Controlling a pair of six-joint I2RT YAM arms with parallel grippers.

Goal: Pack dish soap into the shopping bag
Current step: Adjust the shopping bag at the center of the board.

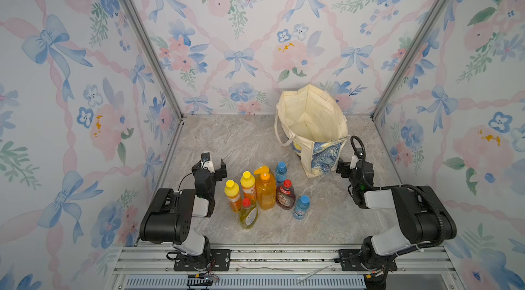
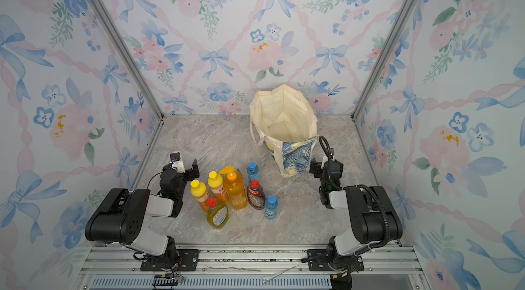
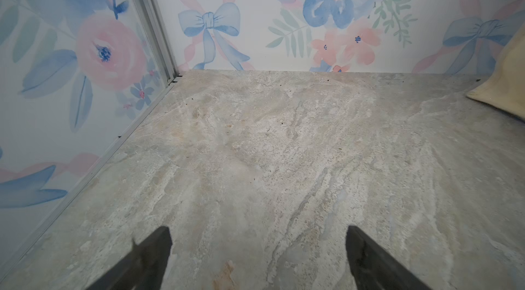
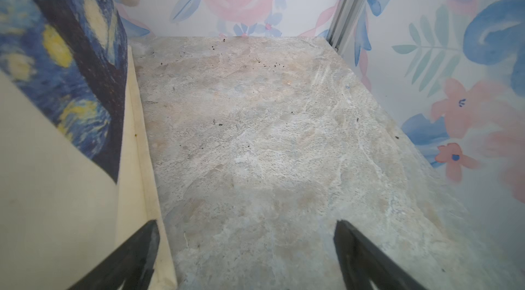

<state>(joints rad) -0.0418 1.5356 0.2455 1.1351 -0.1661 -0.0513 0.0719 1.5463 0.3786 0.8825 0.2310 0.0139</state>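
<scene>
Nothing is packed so far; this is the very start, before any reach. The shopping bag (image 1: 308, 115) stands open at about 1 o'clock on the surface (image 1: 227, 138), its mouth gaping and its inside bare as far as I can see. A huddle of bottles (image 1: 233, 195) stands at about 7 o'clock. To my eye the likeliest dish soap is the yellow-green bottle (image 1: 249, 216) with the red cap, at the 6 o'clock edge of the huddle and close against its neighbours. The big orange bottle (image 1: 265, 190) behind it may be soap too.

The left claw (image 1: 210, 168) hovers at 9 o'clock, spread wide and empty. The right claw (image 1: 342, 169) sits at 3 o'clock just beside the bag's printed side, also spread and empty. The next move calls for the left claw to swing toward 5 o'clock and take the soap without toppling its neighbours.

As for writing, the brown bottle (image 1: 285, 196) has a label that seems to read "FAIRY", though it is too small to be sure. The bag's print is a blue-and-yellow swirl with no words, and the other labels I cannot read.
</scene>
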